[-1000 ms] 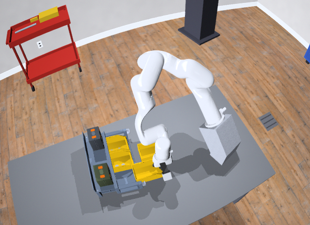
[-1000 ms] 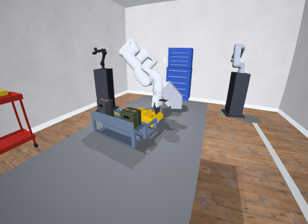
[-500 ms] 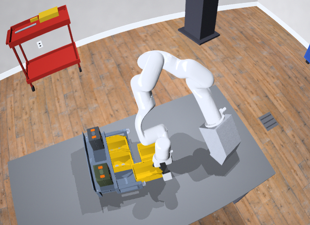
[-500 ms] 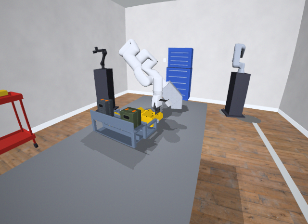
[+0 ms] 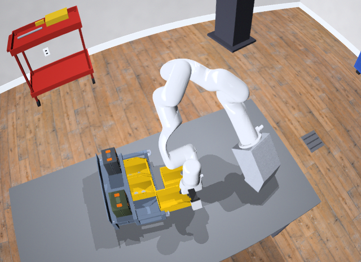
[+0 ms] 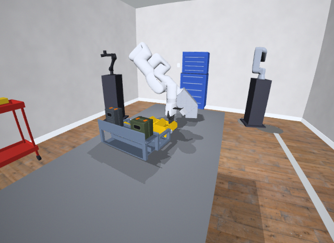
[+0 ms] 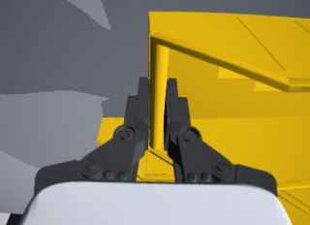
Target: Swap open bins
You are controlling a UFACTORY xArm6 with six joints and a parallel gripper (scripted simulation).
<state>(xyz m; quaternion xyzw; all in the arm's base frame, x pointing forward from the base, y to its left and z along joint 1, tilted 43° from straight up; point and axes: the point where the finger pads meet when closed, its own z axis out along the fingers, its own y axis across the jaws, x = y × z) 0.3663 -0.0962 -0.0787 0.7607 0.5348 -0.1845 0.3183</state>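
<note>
Shelf (image 5: 102,177) on table (image 5: 58,224); two bins (image 5: 140,177) in shelf; held bin (image 5: 172,198) beside shelf front, second bin (image 5: 170,174) adjacent

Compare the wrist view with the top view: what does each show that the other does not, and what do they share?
Only the wrist view shows the grip itself: the dark fingers shut on a thin upright wall of the yellow bin.

Only the top view shows the layout: the grey shelf holding two more yellow bins, another yellow bin beside the held one, the white arm and the red cart.

Both show the held bin and the grey table top.
</note>
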